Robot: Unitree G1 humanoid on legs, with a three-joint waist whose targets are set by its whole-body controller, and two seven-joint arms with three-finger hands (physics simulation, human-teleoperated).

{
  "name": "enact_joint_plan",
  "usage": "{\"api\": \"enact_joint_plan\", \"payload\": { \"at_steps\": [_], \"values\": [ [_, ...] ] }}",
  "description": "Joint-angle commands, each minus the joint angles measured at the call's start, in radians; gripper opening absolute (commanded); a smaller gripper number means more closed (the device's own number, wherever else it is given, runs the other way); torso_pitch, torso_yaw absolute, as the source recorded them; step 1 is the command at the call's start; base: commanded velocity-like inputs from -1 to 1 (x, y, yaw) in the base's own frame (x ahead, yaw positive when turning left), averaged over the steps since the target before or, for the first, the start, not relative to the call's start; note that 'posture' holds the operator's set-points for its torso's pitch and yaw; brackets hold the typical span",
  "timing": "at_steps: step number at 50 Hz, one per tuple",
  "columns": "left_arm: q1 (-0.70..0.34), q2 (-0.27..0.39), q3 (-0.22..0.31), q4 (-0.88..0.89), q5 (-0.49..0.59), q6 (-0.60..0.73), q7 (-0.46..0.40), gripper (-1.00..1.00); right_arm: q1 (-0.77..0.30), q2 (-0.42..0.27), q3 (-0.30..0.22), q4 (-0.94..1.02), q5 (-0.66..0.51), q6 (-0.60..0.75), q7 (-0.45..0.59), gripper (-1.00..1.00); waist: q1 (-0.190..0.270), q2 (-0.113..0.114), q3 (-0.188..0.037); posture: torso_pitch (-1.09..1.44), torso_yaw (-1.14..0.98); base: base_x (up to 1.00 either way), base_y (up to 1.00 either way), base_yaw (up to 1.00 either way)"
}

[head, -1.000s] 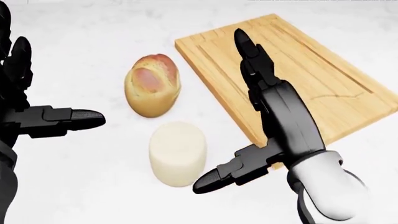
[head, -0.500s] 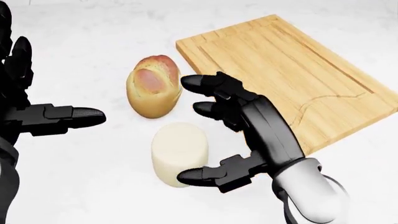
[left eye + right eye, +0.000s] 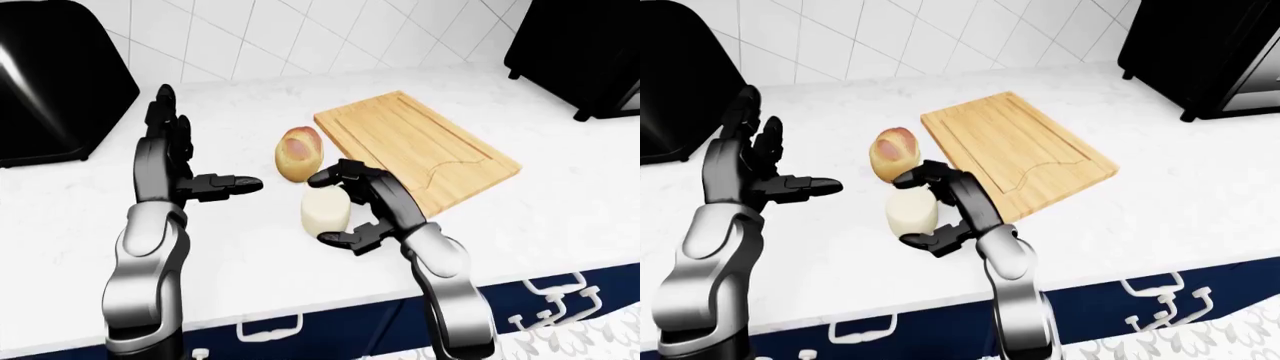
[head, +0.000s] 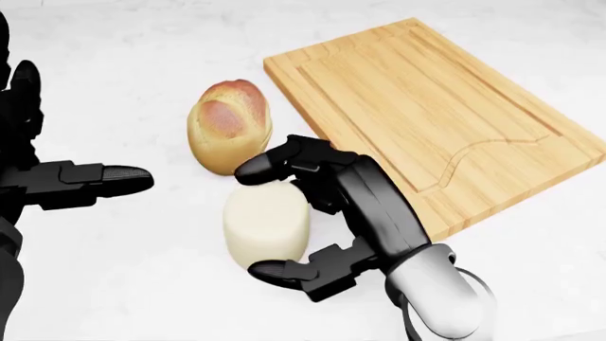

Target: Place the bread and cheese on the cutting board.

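White marble tabletop [image 4: 114, 284] all around. Right hand [image 4: 332, 213] has its fingers [image 4: 270, 165] curled around the cheese [image 4: 266, 224], thumb low, others over the top, not clamped from what I can see. Left hand [image 3: 175, 169] is raised, fingers spread, holding nothing. Bread [image 4: 230, 124] sits just beside the cutting board [image 4: 445, 106], which is bare.

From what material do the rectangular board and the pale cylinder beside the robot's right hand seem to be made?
The rectangular cutting board looks like light matte wood: parallel plank seams and a carved groove show. The pale cream cylinder looks like smooth, matte cheese with no rind visible, though a render leaves this open.
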Motion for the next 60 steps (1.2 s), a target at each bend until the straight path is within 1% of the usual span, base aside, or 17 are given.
{"api": "enact_joint_plan", "payload": {
  "at_steps": [1,3,8,15,22,29,30,35,38,39,43,44,45,47,48,52,60],
  "values": [
    [-0.029,0.011,0.009,-0.033,0.001,-0.031,0.002,1.0,-0.027,0.002,-0.005,-0.041,0.001,-0.021,0.002,-0.25,-0.001,0.004,-0.021,0.0,0.0,0.0,0.0,0.0],
    [-0.034,0.015,0.012,-0.035,-0.002,-0.026,0.003,1.0,-0.036,0.002,-0.006,-0.048,-0.003,-0.011,0.007,-0.36,0.0,0.004,-0.022,0.0,0.0,0.0,0.0,0.0],
    [-0.041,0.016,0.007,-0.038,-0.004,-0.018,0.005,1.0,-0.063,-0.003,-0.014,-0.073,-0.019,0.023,0.025,-0.48,0.0,0.003,-0.021,0.0,0.0,0.0,0.0,0.0],
    [-0.045,0.014,0.004,-0.031,0.0,-0.02,0.006,1.0,-0.131,-0.031,-0.05,-0.129,-0.051,0.114,0.069,-0.51,0.001,0.002,-0.02,0.0,0.0,0.0,0.0,0.0],
    [-0.041,0.013,0.004,-0.028,0.003,-0.027,0.005,1.0,-0.198,-0.075,-0.113,-0.103,-0.044,0.142,0.068,-0.55,0.0,0.0,-0.02,0.0,0.0,0.0,0.0,0.0],
    [-0.03,0.017,0.013,-0.035,0.004,-0.026,-0.003,1.0,-0.339,-0.185,-0.22,0.022,0.006,0.144,0.061,-0.56,-0.002,-0.001,-0.019,0.0,0.0,0.0,0.0,0.0],
    [-0.03,0.017,0.014,-0.036,0.003,-0.024,-0.001,1.0,-0.347,-0.195,-0.226,0.033,0.011,0.144,0.053,-0.56,-0.002,-0.002,-0.018,0.0,0.0,0.0,0.0,0.0],
    [-0.027,0.016,0.012,-0.029,0.006,-0.032,-0.003,1.0,-0.391,-0.253,-0.274,0.201,0.062,0.035,-0.004,-0.58,-0.002,-0.004,-0.016,0.0,0.0,0.0,0.0,0.0],
    [-0.029,0.015,0.014,-0.025,0.004,-0.034,-0.002,1.0,-0.341,-0.277,-0.29,0.14,0.066,0.067,-0.018,-0.58,0.0,-0.009,-0.019,0.0,0.0,0.0,0.0,0.0],
    [-0.026,0.016,0.015,-0.021,0.004,-0.038,-0.003,1.0,-0.374,-0.296,-0.311,0.196,0.077,0.051,-0.03,-0.58,0.002,-0.01,-0.018,0.0,0.0,0.0,0.0,0.0],
    [-0.023,0.018,0.017,-0.022,0.001,-0.04,-0.002,1.0,-0.457,-0.358,-0.338,0.399,0.098,-0.03,-0.085,-0.58,-0.003,-0.009,-0.017,0.0,0.0,0.0,0.0,0.0],
    [-0.023,0.017,0.018,-0.022,0.001,-0.04,-0.001,1.0,-0.491,-0.378,-0.341,0.435,0.102,-0.024,-0.094,-0.58,-0.003,-0.009,-0.016,0.0,0.0,0.0,0.0,0.0],
    [-0.023,0.018,0.016,-0.022,0.001,-0.04,-0.001,1.0,-0.477,-0.381,-0.349,0.458,0.108,-0.061,-0.119,-0.58,-0.002,-0.01,-0.016,0.0,0.0,0.0,0.0,0.0],
    [-0.024,0.017,0.016,-0.021,0.0,-0.04,0.0,1.0,-0.519,-0.418,-0.366,0.523,0.12,-0.07,-0.146,-0.58,0.0,-0.011,-0.015,0.0,0.0,0.0,0.0,0.0],
    [-0.022,0.017,0.014,-0.021,0.001,-0.041,0.0,1.0,-0.506,-0.431,-0.378,0.511,0.127,-0.067,-0.161,-0.59,-0.001,-0.012,-0.015,0.0,0.0,0.0,0.0,0.0],
    [-0.021,0.018,0.013,-0.019,0.005,-0.044,-0.001,1.0,-0.513,-0.461,-0.375,0.605,0.14,-0.124,-0.206,-0.59,0.002,-0.015,-0.012,0.0,0.0,0.0,0.0,0.0],
    [-0.024,0.018,0.015,-0.02,0.004,-0.04,-0.001,1.0,-0.477,-0.49,-0.402,0.697,0.175,-0.217,-0.271,-0.6,0.002,-0.022,-0.014,0.0,0.0,0.0,0.0,0.0]
  ]
}}
